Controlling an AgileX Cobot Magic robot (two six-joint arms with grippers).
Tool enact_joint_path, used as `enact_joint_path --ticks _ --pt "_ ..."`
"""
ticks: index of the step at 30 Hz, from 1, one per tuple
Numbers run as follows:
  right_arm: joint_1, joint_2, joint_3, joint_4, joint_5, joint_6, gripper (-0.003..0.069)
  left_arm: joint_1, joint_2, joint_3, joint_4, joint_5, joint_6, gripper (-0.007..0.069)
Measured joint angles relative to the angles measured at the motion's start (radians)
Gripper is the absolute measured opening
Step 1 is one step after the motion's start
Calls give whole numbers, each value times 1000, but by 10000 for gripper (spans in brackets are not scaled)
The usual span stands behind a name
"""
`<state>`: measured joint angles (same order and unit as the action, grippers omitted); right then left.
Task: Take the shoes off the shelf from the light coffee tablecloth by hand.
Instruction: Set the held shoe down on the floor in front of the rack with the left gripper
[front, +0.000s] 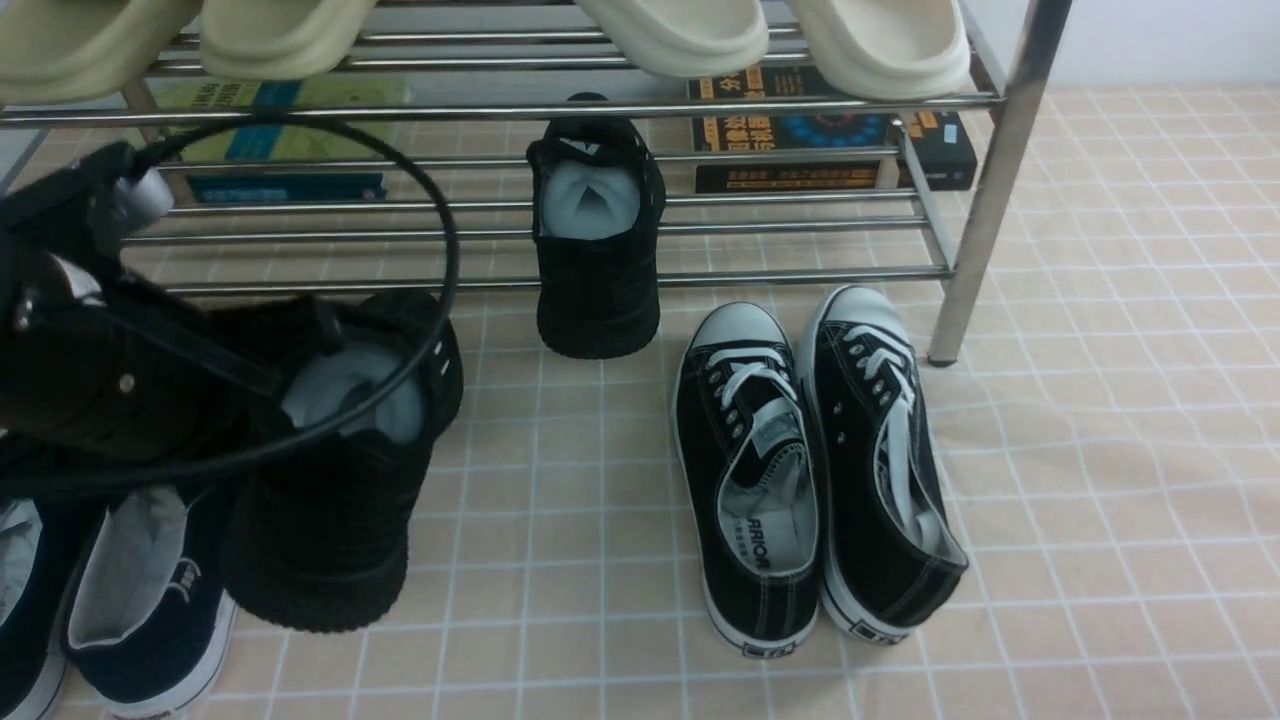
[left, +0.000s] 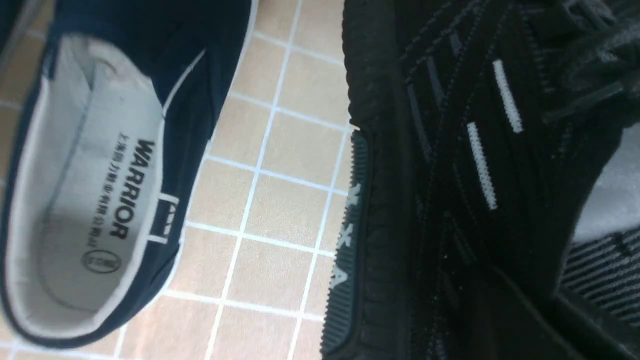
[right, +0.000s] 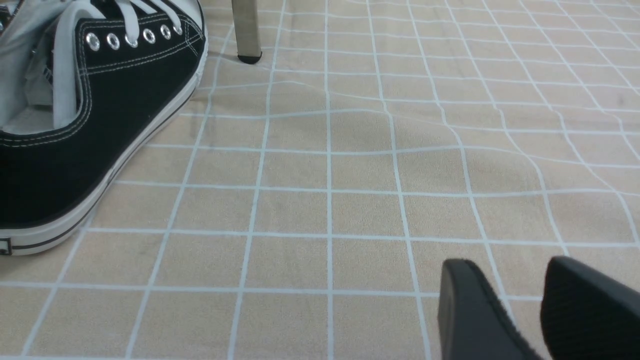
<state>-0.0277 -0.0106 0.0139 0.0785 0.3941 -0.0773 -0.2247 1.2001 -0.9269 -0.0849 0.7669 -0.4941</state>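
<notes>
One black knit sneaker (front: 340, 500) with white paper stuffing is at the front left over the light coffee tablecloth (front: 1100, 450). My left gripper (front: 265, 395) is shut on its collar. The left wrist view shows its ribbed sole and knit side (left: 450, 175) close up, with a dark finger (left: 525, 310) against the upper. I cannot tell whether the sole touches the cloth. The other black knit sneaker (front: 598, 260) rests on the shelf's (front: 700, 105) lowest bars, heel hanging over the front bar. My right gripper (right: 505, 272) is open and empty, low over bare cloth; it does not show in the front view.
Black canvas sneakers (front: 810, 470) with white toe caps stand on the cloth right of centre, near the shelf leg (front: 985, 200). Navy slip-ons (front: 130, 600) lie at the front left, close beside the held sneaker. Cream slippers (front: 680, 35) sit on the upper tier. Books (front: 830, 130) lie behind the shelf.
</notes>
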Motion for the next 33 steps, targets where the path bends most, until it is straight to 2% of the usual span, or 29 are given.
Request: enact_joint_path --ticks 15,33 --pt "0 0 0 0 0 0 241 0 -1 274 -10 -376 -3 12" --pt "0 0 0 0 0 0 241 0 -1 326 -15 -487 -3 22"
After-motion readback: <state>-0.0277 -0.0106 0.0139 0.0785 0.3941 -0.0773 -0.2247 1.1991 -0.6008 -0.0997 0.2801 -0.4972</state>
